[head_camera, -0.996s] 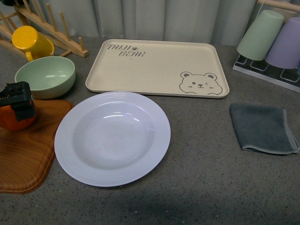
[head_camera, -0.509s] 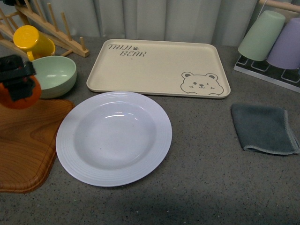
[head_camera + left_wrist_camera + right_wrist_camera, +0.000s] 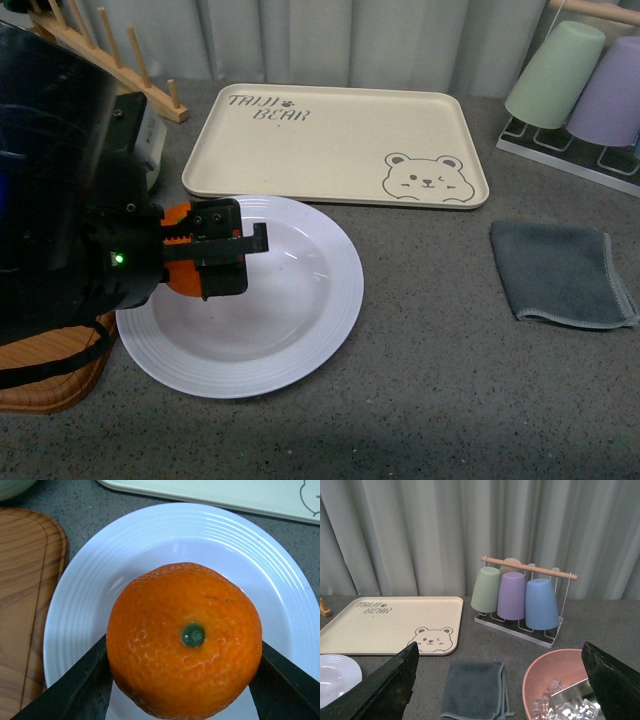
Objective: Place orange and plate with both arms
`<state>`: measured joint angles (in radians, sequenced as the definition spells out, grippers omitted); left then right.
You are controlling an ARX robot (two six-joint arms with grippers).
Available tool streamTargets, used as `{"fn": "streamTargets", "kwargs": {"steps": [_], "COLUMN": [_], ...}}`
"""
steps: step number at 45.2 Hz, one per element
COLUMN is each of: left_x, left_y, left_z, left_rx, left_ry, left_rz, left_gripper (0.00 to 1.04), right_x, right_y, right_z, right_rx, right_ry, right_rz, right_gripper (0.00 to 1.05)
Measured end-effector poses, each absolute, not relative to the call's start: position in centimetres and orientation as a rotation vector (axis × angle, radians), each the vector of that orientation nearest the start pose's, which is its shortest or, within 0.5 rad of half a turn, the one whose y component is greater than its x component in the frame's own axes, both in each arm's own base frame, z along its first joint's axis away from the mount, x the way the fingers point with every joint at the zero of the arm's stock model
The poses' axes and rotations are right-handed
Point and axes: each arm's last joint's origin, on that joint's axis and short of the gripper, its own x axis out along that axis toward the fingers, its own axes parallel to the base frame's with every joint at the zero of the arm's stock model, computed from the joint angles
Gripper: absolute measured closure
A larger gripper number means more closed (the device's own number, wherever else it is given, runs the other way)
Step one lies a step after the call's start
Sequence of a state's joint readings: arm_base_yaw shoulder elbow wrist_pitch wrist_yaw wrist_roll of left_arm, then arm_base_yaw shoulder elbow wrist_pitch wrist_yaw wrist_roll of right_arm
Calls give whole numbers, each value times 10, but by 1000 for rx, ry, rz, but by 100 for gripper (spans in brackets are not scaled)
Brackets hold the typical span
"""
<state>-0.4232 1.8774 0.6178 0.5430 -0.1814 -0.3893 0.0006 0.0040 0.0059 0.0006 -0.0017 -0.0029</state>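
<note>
Grey countertop (image 3: 440,380), pleated curtain (image 3: 420,530), orange (image 3: 185,640) over plate (image 3: 330,290)

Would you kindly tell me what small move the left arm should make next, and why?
Probably lower the left claw a little, straight down. It is shut on the round bright orange fruit, which the left wrist view shows over the well of the large white ridged-rim plate, so it seems lined up; whether it touches the plate yet, I cannot tell.
</note>
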Motion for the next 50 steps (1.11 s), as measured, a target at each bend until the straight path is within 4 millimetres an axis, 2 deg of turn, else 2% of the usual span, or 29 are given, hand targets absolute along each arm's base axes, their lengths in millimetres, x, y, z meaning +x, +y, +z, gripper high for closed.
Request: {"fn": "streamTargets", "kwargs": {"steps": [15, 19, 21, 24, 32, 42, 50], "left_x": [287, 287, 287, 287, 283, 249, 198], "left_y": [-126, -126, -126, -126, -117, -82, -41], "left_z": [58, 59, 63, 69, 99, 137, 158], "left_rx": [-146, -142, -145, -154, -180, -171, -151], "left_ry": [765, 759, 754, 742, 659, 547, 515], "left_rz": [-84, -79, -79, -80, -57, 30, 157], "left_gripper": [39, 24, 14, 5, 7, 7, 7], "right_x": [98, 98, 98, 98, 98, 98, 98], "right_y": [0, 0, 0, 0, 0, 0, 0], "right_z": [165, 165, 165, 165, 165, 165, 165], "right_rx": [-3, -3, -3, -3, -3, -3, -3], "right_ry": [-2, -2, -2, -2, -2, -2, -2], "right_rz": [2, 2, 2, 2, 2, 2, 2], "right_gripper": [9, 9, 9, 9, 9, 9, 9]}}
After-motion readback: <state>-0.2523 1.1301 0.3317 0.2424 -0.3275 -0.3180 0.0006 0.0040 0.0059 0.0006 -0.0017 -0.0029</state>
